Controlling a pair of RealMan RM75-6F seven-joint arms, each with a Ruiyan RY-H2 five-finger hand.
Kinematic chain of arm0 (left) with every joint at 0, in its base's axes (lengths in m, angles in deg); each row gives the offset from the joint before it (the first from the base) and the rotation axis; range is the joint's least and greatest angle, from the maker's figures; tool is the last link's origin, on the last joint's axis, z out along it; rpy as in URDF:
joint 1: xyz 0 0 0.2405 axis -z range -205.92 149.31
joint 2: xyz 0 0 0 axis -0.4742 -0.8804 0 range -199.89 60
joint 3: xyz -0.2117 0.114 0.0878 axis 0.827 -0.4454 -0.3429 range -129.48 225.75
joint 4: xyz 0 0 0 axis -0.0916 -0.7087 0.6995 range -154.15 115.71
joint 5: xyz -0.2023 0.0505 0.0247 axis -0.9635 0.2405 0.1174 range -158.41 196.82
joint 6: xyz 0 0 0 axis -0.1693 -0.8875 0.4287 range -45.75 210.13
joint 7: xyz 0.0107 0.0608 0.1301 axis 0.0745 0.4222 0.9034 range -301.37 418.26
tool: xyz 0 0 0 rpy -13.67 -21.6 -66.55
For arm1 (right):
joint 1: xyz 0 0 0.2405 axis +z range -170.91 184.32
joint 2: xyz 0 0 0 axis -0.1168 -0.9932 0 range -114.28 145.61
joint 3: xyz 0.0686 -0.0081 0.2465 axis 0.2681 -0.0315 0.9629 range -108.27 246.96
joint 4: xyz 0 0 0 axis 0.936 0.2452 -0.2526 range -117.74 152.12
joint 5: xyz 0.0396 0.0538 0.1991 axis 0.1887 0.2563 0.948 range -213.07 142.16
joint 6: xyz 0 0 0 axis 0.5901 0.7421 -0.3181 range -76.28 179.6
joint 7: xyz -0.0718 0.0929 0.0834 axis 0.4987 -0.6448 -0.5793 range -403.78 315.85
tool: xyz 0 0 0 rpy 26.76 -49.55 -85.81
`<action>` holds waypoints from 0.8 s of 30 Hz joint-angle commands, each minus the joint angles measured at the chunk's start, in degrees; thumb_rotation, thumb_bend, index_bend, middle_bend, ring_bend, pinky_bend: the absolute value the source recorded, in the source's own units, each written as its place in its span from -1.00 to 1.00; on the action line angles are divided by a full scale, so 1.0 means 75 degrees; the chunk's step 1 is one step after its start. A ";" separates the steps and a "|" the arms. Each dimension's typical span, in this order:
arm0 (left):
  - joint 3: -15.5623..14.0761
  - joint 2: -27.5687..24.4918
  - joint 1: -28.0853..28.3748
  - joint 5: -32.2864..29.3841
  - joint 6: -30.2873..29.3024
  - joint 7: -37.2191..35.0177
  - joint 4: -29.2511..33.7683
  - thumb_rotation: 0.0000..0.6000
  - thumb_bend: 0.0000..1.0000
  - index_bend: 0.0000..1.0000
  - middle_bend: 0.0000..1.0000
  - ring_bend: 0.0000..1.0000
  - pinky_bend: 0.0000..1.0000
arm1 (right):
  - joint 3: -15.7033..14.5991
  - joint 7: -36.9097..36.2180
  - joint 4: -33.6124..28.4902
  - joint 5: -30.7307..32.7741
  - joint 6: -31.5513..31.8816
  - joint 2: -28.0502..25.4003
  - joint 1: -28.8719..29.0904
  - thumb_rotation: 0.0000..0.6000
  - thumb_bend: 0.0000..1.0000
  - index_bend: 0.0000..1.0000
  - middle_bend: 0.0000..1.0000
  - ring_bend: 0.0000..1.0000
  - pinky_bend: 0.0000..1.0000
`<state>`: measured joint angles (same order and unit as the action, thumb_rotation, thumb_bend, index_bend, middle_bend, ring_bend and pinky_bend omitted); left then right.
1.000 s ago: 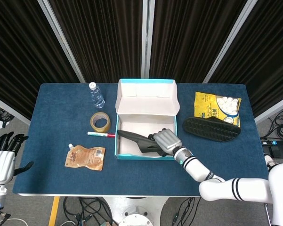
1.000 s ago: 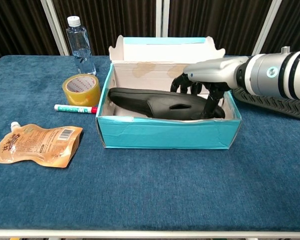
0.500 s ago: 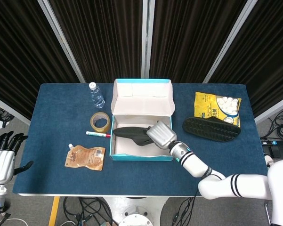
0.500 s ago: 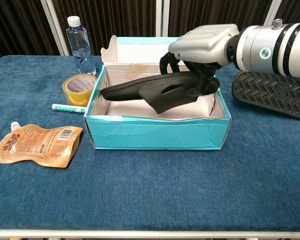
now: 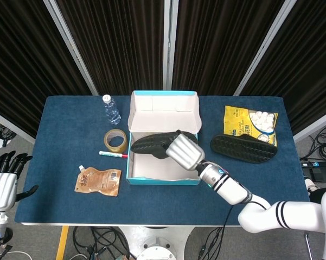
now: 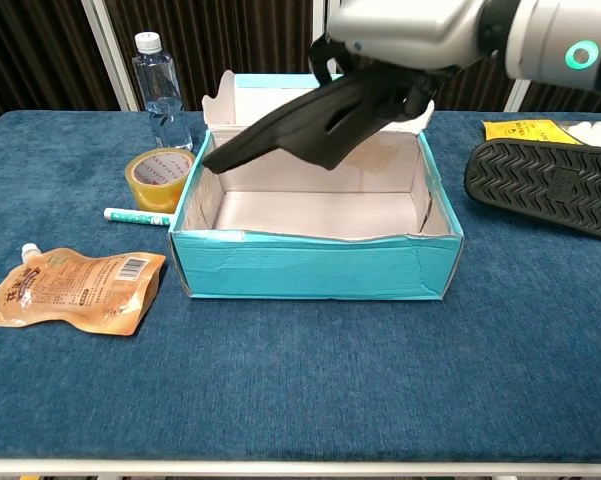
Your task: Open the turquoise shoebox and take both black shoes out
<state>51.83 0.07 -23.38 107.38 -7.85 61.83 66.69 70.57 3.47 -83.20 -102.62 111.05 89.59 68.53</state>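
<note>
Black shoe (image 6: 320, 118): raised since a second ago from the shoebox floor to above the rim, heel end tilted down toward the left wall; it hangs clear of the box in the chest view.
Right hand (image 5: 184, 151): lifted with the shoe, fingers wrapped over its toe end, holding it.
Turquoise shoebox (image 6: 315, 270): open, lid (image 5: 164, 102) folded up at the back; shifted slightly left since a second ago; interior bare, white floor showing.
Second black shoe (image 5: 243, 147): out of the box, sole up, on the table to the box's right, partly overlapping a yellow snack bag (image 5: 250, 122).
Table (image 6: 310, 380): dark blue cloth surface.
Left of box: red-and-white marker (image 5: 113, 154) just beside the left wall; roll of tape (image 5: 115, 140) behind it; water bottle (image 5: 111, 109) upright further back; brown spouted pouch (image 5: 98, 181) lying flat near the front.
Left hand (image 5: 4, 181): off the table at the far left edge, fingers extended and apart, holding nothing.
</note>
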 commanded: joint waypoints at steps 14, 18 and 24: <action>0.0023 0.0061 0.0092 0.0088 0.0019 0.0002 -0.0033 1.00 -0.97 -0.54 -0.64 -0.84 -0.78 | -0.0108 -0.4777 -0.0556 -0.1433 0.2062 -0.1936 -0.2748 1.00 0.83 0.38 0.23 0.19 -0.07; 0.0030 0.0076 0.0110 0.0097 0.0021 -0.0004 -0.0059 1.00 -0.97 -0.55 -0.64 -0.84 -0.78 | -0.0411 -0.5913 -0.0308 -0.1482 0.2327 -0.2108 -0.3539 1.00 0.83 0.38 0.23 0.19 -0.08; 0.0046 0.0105 0.0159 0.0081 0.0078 -0.0033 -0.0113 1.00 -0.97 -0.54 -0.64 -0.84 -0.78 | -0.0622 -0.7755 0.0255 -0.1250 0.2460 -0.1984 -0.4562 1.00 0.83 0.37 0.23 0.19 -0.09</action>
<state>52.17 0.85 -22.19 107.98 -7.27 61.59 65.85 67.20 -48.43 -83.83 -112.74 128.42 74.65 38.60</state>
